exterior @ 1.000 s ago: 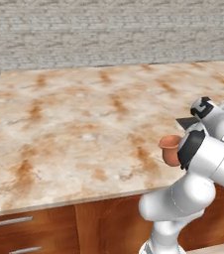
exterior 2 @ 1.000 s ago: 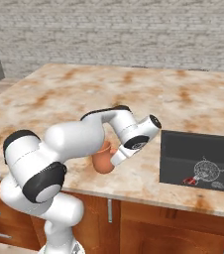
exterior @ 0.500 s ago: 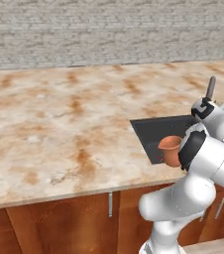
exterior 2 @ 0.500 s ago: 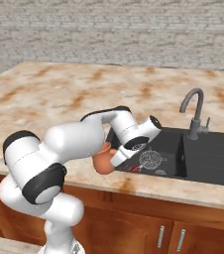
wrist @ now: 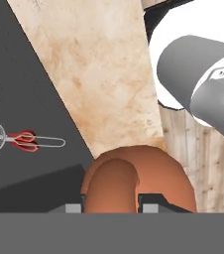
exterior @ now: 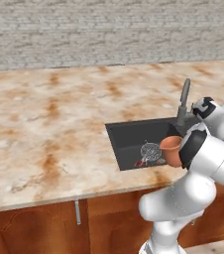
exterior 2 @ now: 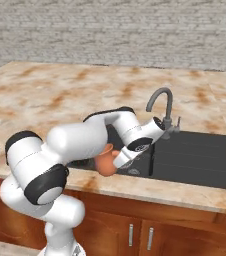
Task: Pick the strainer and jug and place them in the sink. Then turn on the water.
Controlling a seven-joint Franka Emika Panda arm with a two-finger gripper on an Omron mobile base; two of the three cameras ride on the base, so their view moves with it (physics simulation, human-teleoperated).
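The terracotta jug [exterior: 170,149] hangs in the air over the counter's front strip, right at the rim of the sink [exterior: 128,140]. My gripper [wrist: 111,207] is shut on the jug [wrist: 134,181], with one fingertip on each side of its handle. The silver mesh strainer [exterior: 150,151] lies on the floor of the dark basin, and its handle [wrist: 23,140] points toward the front rim. In the right base view the jug [exterior 2: 104,163] peeks out under my forearm, by the left part of the sink [exterior 2: 195,161].
A grey curved faucet [exterior 2: 160,102] stands behind the basin, with its lever beside it. The marble counter [exterior: 44,124] stretches wide to the left. A stone wall [exterior: 109,30] runs along the back. Wooden cabinet fronts [exterior 2: 150,230] sit below the counter edge.
The base has driven to the right, so the sink, faucet and strainer have slid into view. The jug has stayed in my shut gripper the whole time.
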